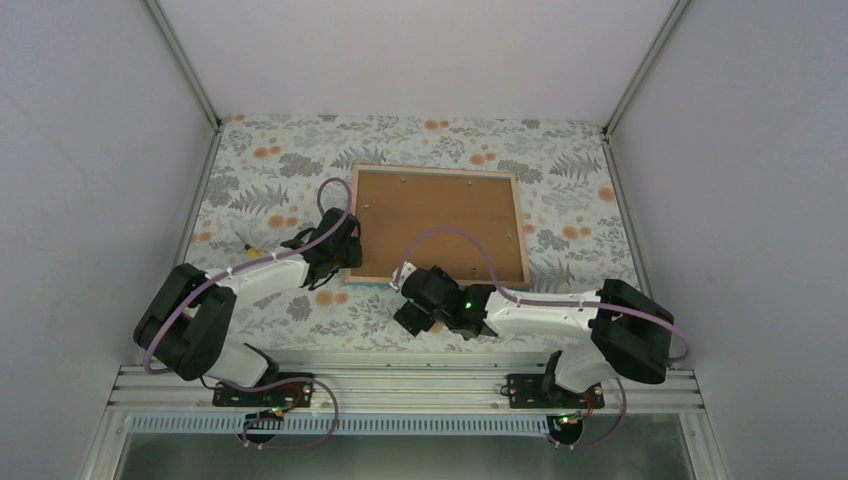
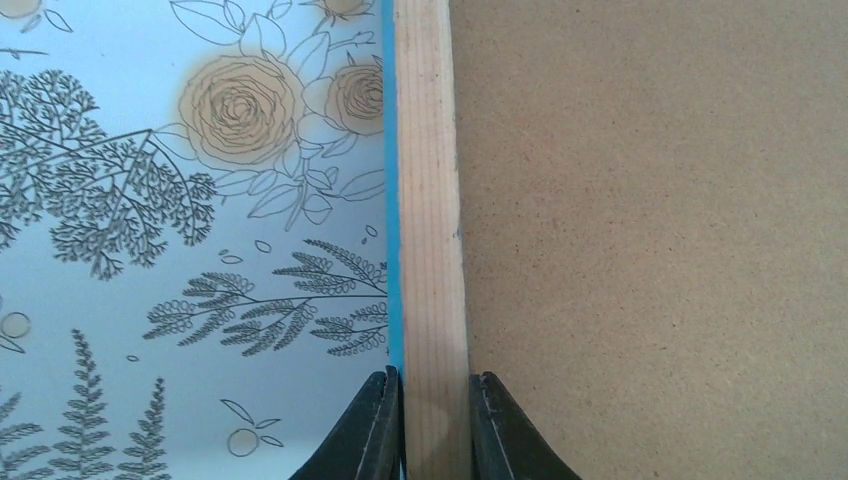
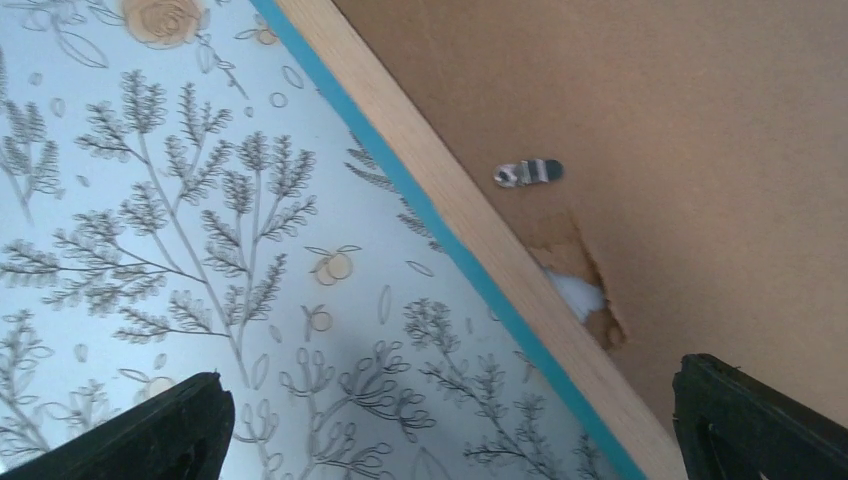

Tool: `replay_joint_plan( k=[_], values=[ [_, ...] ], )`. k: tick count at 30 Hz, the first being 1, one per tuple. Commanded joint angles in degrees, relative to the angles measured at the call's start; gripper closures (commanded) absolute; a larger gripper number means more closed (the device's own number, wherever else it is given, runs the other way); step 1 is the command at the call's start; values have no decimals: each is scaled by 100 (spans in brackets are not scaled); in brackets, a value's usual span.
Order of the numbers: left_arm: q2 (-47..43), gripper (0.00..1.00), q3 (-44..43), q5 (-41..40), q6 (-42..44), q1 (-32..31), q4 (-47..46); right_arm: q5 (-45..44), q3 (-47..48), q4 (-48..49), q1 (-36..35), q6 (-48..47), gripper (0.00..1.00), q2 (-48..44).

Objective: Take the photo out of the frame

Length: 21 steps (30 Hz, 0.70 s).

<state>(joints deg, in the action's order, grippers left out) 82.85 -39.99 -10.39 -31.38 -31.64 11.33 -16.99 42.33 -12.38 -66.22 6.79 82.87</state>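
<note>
**Frame pinned at its left rail, torn backing under the open right gripper**

The turquoise-bordered wooden picture frame (image 1: 440, 169) lies face down on the floral-printed tablecloth (image 1: 290, 170), in the middle of the table. Its brown fibreboard backing board (image 1: 440, 225) faces up. The photo cannot be seen; by my reading it sits under that board, inside the frame.

The main risk looks to be the backing. Close to the near rail it has a ragged torn patch (image 3: 580, 290) showing white beneath, just beside a small metal retaining tab (image 3: 530, 172). A finger digging in there could rip the board further or scuff whatever lies under it. Prying before the tabs are turned aside would likely bend the board or crease the print. The left hold is narrow and sits near one corner, so a strong upward pull at the near edge may pivot or drag the frame across the cloth, or make the rail slip from the pinch.

The left gripper (image 2: 433, 385) is nearly together, one finger on the outer turquoise side and the other on the inner side against the board, clamped across the left rail's pale wood. The right gripper (image 3: 452, 375) has its jaws spread wide and holds nothing. It hovers over the frame's near rail by the tear; I cannot tell whether a finger touches.
</note>
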Motion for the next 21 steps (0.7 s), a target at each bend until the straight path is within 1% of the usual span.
replay_joint_plan(
  k=[1,4,8,12,16,19,20,21],
  values=[
    [-275,89,-313,-36,289,110,-86,-846,162,-195,-142,-423,0,-23],
    [-321,89,-367,-17,369,156,-1,-1361,174,-173,-271,-656,0,80],
    [-392,89,-440,-28,450,183,84,-2232,232,-196,-461,-934,3,643],
    [-475,89,-517,-32,493,195,194,-3072,180,80,-626,-1088,5,1188],
    [-567,89,-545,-24,541,210,277,-3638,146,433,-647,-1252,8,1503],
    [-596,89,-570,-19,570,217,317,-3866,60,819,-647,-1624,9,1564],
    [-599,89,-576,-7,584,228,325,-3928,19,975,-647,-1748,12,1585],
    [-603,89,-584,7,600,228,329,-3984,-13,1094,-647,-1869,13,1623]
  ],
)
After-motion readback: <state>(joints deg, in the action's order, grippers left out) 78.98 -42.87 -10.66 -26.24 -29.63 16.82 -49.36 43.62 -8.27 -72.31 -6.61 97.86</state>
